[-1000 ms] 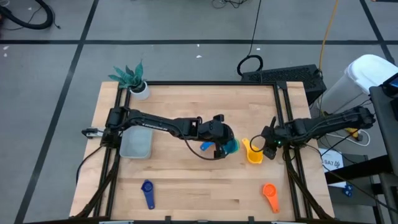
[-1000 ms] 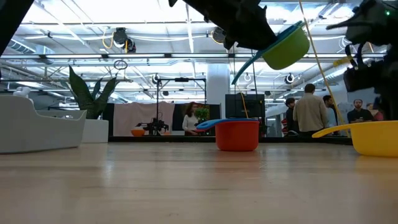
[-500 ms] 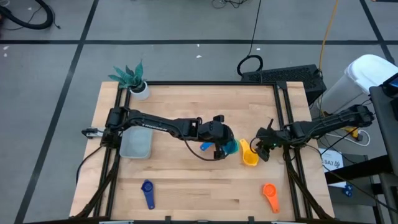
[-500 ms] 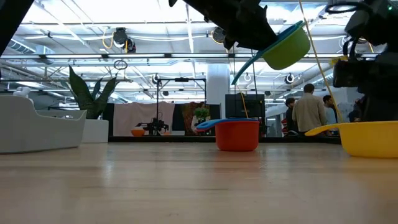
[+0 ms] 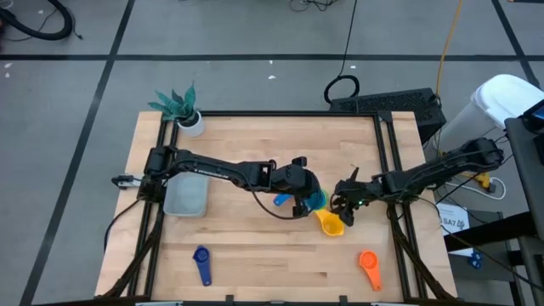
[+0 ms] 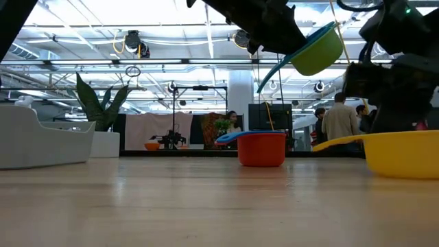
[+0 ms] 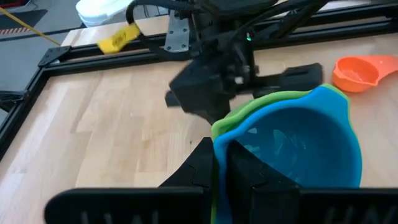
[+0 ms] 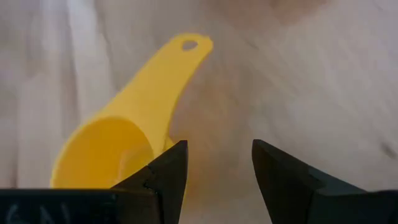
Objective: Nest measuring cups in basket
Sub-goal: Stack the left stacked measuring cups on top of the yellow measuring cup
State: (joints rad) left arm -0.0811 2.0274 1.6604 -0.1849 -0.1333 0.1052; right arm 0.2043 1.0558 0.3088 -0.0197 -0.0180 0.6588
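With fingers spread, the right gripper [image 5: 343, 210] hovers at the bowl end of the yellow plastic measuring cup [image 5: 329, 223] on the wooden table [image 5: 255, 255], handle pointing away, while the left gripper [image 5: 308, 201] clasps blue-and-green nested cups [image 7: 292, 140] aloft nearby.

A pale wooden desk [image 5: 255, 255] with a black metal frame stands on a grey tiled floor [image 5: 76, 85] crossed by dark seams. A black coiled cable [image 5: 342, 87] lies on the floor beyond it. Bright ceiling lights [image 6: 82, 20] shine over the hall, where several people [image 6: 339, 123] stand far behind.
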